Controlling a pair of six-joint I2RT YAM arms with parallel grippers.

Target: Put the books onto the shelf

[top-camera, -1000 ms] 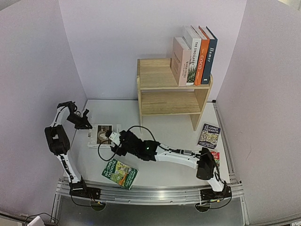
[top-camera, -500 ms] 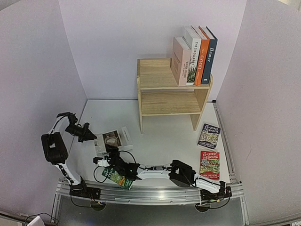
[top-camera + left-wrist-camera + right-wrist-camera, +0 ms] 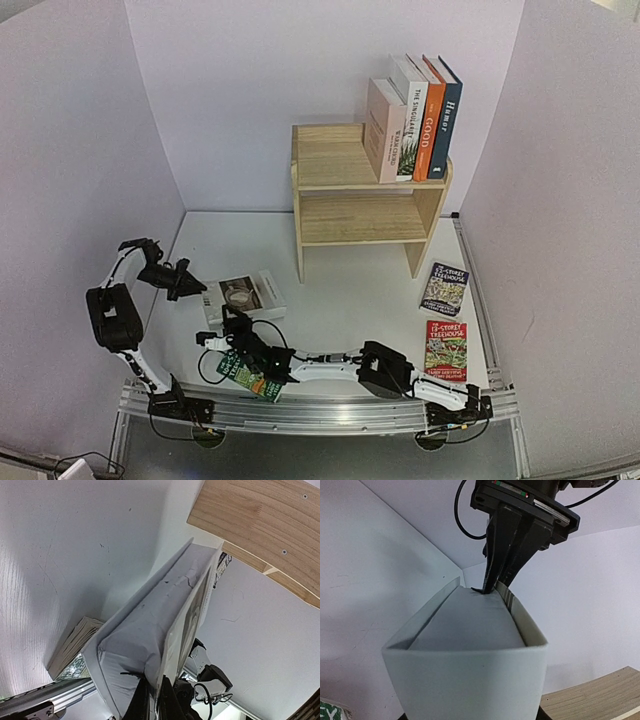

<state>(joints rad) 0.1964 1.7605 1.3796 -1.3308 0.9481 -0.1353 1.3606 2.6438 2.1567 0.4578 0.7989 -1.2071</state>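
Walls (image 3: 250, 90) of pale lilac panel close in a white surface (image 3: 350, 290), both as they were a second ago. The wooden shelf (image 3: 345, 165) stands at the back, with four upright books (image 3: 410, 120) at the right end of its top tier; an orange spine reads "GOOD" and a dark blue one "Humor". The right arm (image 3: 330, 365), which a second ago reached across the middle of the surface, now lies low along the near edge, stretched leftward over a green paperback (image 3: 255, 382) marked "TREEHOUSE". The left arm (image 3: 110, 315) has drawn slightly nearer. The white book (image 3: 245, 293), front left of the shelf, has shifted right since then. Two paperbacks, one red (image 3: 446, 350) and one dark (image 3: 445, 288), lie on the right, each reading "STOREY TREEHOUSE". The left hand (image 3: 192, 285) is pressed together, pinching the white book's edge. The right hand (image 3: 235, 335) sits just beside that book's spine; whether it is spread or pinching, I cannot tell.
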